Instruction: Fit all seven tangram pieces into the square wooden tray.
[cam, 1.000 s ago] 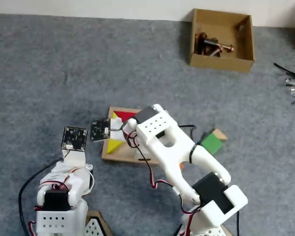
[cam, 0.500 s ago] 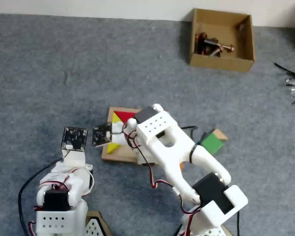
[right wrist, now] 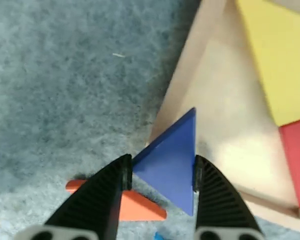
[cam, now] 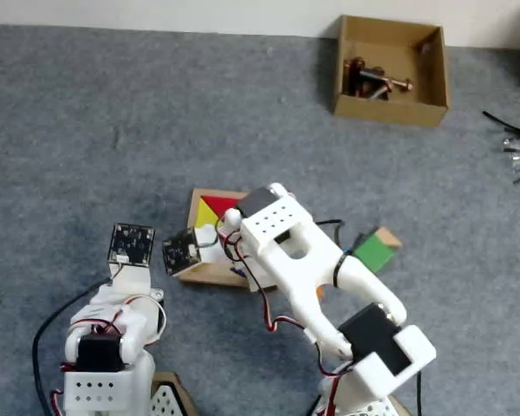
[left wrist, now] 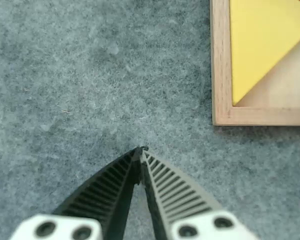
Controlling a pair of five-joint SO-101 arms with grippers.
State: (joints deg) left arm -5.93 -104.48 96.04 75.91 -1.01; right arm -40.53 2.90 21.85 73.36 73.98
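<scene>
1. The right gripper [right wrist: 161, 167] had its jaws clamped on a blue triangle [right wrist: 177, 145], one finger against each of 2 opposite sides.
2. The blue triangle hung over the near rim of the square wooden tray [right wrist: 182, 87], partly above the tray's bare floor and partly above the grey carpet [right wrist: 65, 75].
3. Inside the tray, a yellow triangle [right wrist: 280, 65] lay flat, and a red piece [right wrist: 297, 160] lay touching it edge to edge.
4. An orange piece [right wrist: 137, 206] lay on the carpet just outside the tray, beneath the right gripper; whether it touched the rim could not be told.
5. In the high view, the right arm [cam: 303, 260] stretched over the tray [cam: 193, 206] and covered most of it, with the yellow triangle [cam: 212, 211] and the red piece [cam: 230, 204] showing at the tray's far end.
6. The left gripper [left wrist: 141, 152] had its jaws together and held nothing, its tips over the carpet [left wrist: 65, 75], near a corner of the tray [left wrist: 220, 75] but apart from it.
7. The yellow triangle [left wrist: 262, 40] sat against the tray's rim in that corner region.
8. The left arm [cam: 113, 334] stood at the near edge of the table, to the left of the tray.
9. A green block [cam: 374, 253] lay on the carpet on the far side of the right arm from the tray.
10. A cardboard box [cam: 390, 108] stood well apart at the far side of the table, with copper-coloured metal parts [cam: 373, 80] inside it.
</scene>
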